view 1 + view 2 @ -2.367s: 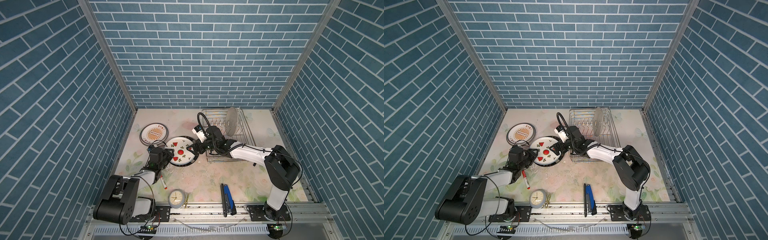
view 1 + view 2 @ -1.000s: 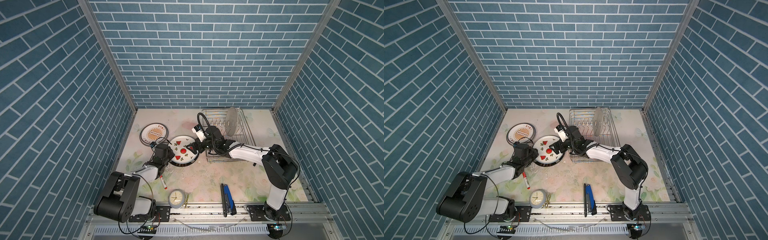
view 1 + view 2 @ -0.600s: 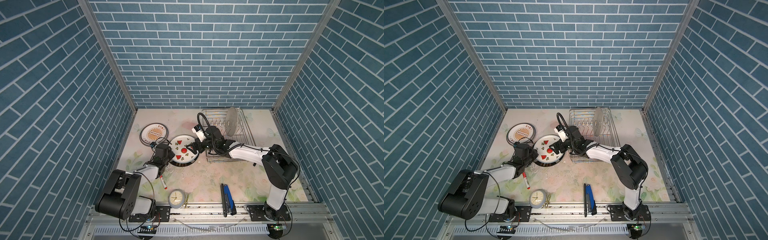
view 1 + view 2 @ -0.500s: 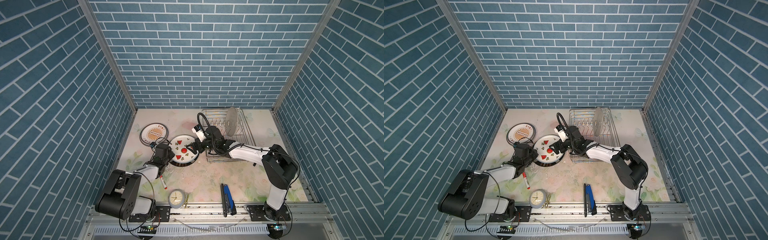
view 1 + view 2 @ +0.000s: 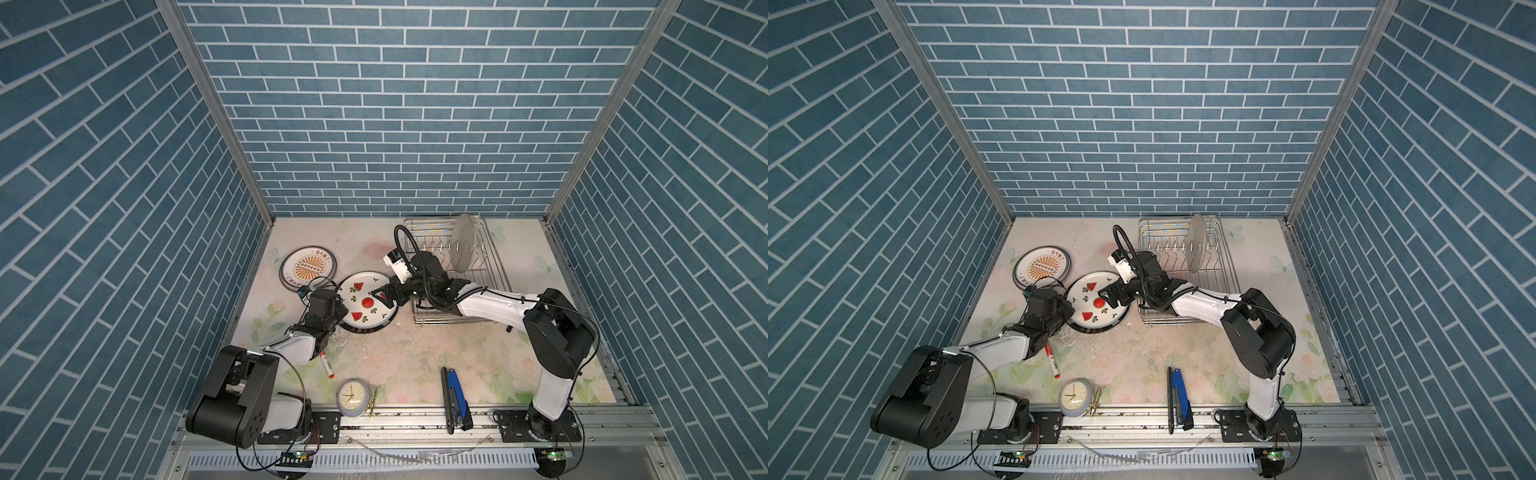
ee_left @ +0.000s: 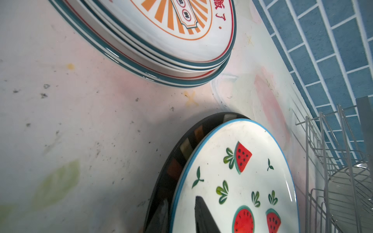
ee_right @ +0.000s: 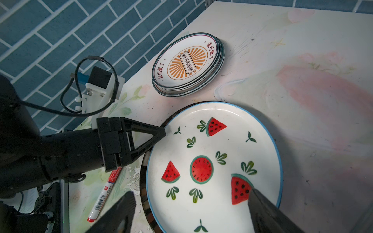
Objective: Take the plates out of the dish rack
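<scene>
at the lower edge of a top view a clock [image 5: 352, 397] and a marker [image 5: 327, 365] lay on the desk [image 5: 415, 353]. mid-frame, the left gripper [image 7: 162, 132] was narrow, pinching the rim of the watermelon plate [image 7: 201, 145]; the right gripper [image 5: 381, 295] hung wide open over it. a dark plate [image 6: 177, 161] lay beneath. upper left sat a stack of sunburst plates [image 5: 308, 266]; upper right, the dish rack [image 5: 488, 276] held one grey plate [image 5: 463, 243] upright.

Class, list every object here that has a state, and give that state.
watermelon plate: flat on a dark-rimmed plate
sunburst plates: stacked on the table
grey plate: upright in the dish rack
left gripper: closed on the watermelon plate's rim
right gripper: open above that plate
marker: capped
</scene>
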Action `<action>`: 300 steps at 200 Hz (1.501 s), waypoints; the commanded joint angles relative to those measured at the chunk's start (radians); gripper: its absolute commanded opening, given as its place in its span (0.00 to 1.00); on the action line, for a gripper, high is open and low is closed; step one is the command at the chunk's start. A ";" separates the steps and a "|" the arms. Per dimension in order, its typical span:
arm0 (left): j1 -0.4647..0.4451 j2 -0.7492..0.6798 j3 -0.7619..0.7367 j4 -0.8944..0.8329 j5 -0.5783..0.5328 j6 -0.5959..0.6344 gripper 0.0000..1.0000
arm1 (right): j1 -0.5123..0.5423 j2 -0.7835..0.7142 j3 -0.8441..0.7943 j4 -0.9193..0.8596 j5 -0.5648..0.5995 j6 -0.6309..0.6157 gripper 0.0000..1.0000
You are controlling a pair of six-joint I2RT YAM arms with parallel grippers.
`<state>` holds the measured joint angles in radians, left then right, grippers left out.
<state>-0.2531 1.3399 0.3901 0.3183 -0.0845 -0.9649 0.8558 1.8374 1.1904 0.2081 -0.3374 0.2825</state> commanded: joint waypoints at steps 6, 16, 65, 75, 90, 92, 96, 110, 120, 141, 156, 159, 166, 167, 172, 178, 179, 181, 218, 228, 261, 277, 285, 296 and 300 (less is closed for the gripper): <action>0.005 -0.005 -0.007 0.002 0.005 0.001 0.25 | 0.006 0.019 0.044 -0.018 -0.004 0.012 0.89; 0.005 -0.019 -0.012 0.000 0.004 0.001 0.26 | 0.006 0.020 0.047 -0.019 -0.008 0.011 0.88; 0.005 -0.136 -0.017 -0.085 -0.042 0.012 0.39 | 0.014 0.029 0.082 -0.062 0.006 -0.015 0.88; 0.005 -0.153 -0.016 -0.091 -0.041 0.012 0.42 | 0.015 0.024 0.087 -0.072 0.013 -0.021 0.88; 0.005 -0.179 -0.014 -0.093 -0.029 0.018 0.45 | 0.018 0.009 0.086 -0.081 0.024 -0.027 0.88; 0.005 -0.183 -0.014 -0.094 -0.027 0.018 0.46 | 0.018 0.005 0.086 -0.082 0.026 -0.028 0.88; 0.003 -0.189 -0.014 -0.091 -0.025 0.027 0.47 | 0.019 0.000 0.087 -0.086 0.029 -0.031 0.88; -0.003 -0.229 -0.014 -0.093 -0.015 0.037 0.56 | 0.019 -0.030 0.085 -0.103 0.054 -0.035 0.91; -0.007 -0.262 -0.020 -0.083 -0.001 0.043 0.69 | 0.019 -0.058 0.076 -0.108 0.086 -0.036 0.95; -0.015 -0.342 -0.039 -0.056 0.028 0.061 0.98 | 0.019 -0.126 0.040 -0.101 0.125 -0.047 0.99; -0.025 -0.402 -0.045 -0.054 0.028 0.070 1.00 | 0.017 -0.178 0.007 -0.092 0.160 -0.052 0.99; -0.028 -0.413 -0.047 -0.051 0.031 0.072 1.00 | 0.016 -0.188 -0.001 -0.090 0.168 -0.052 0.99; -0.037 -0.437 -0.056 -0.031 0.041 0.082 1.00 | 0.015 -0.212 -0.017 -0.089 0.187 -0.053 0.99; -0.038 -0.441 -0.057 -0.027 0.043 0.083 1.00 | 0.015 -0.215 -0.019 -0.089 0.190 -0.054 0.99; -0.051 -0.458 -0.068 0.002 0.048 0.099 1.00 | 0.016 -0.234 -0.032 -0.085 0.208 -0.053 0.99; -0.074 -0.473 -0.078 0.029 0.047 0.121 1.00 | 0.013 -0.257 -0.050 -0.081 0.235 -0.052 0.99; -0.076 -0.476 -0.079 0.032 0.047 0.123 1.00 | 0.013 -0.259 -0.053 -0.079 0.239 -0.052 0.99; -0.086 -0.481 -0.081 0.037 0.044 0.130 1.00 | 0.012 -0.267 -0.059 -0.077 0.243 -0.052 0.99; -0.221 -0.467 -0.083 0.176 0.081 0.194 1.00 | -0.026 -0.402 -0.132 -0.105 0.382 -0.045 0.99; -0.235 -0.439 -0.083 0.249 0.126 0.203 1.00 | -0.049 -0.434 -0.144 -0.120 0.390 -0.038 0.99; -0.309 -0.337 -0.054 0.396 0.164 0.207 1.00 | -0.140 -0.515 -0.167 -0.163 0.399 -0.023 0.99; -0.371 -0.294 -0.005 0.361 0.104 0.249 1.00 | -0.186 -0.533 -0.164 -0.186 0.456 -0.006 0.99; -0.388 -0.266 0.028 0.348 0.097 0.262 1.00 | -0.209 -0.531 -0.153 -0.200 0.513 0.003 0.99; -0.402 -0.216 0.065 0.362 0.128 0.269 1.00 | -0.243 -0.515 -0.126 -0.231 0.602 0.010 0.97; -0.403 -0.193 0.078 0.374 0.142 0.270 1.00 | -0.252 -0.505 -0.112 -0.248 0.633 0.011 0.97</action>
<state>-0.6273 1.0740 0.3794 0.6205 0.0399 -0.7483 0.6521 1.3216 1.0443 0.0463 0.1047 0.2653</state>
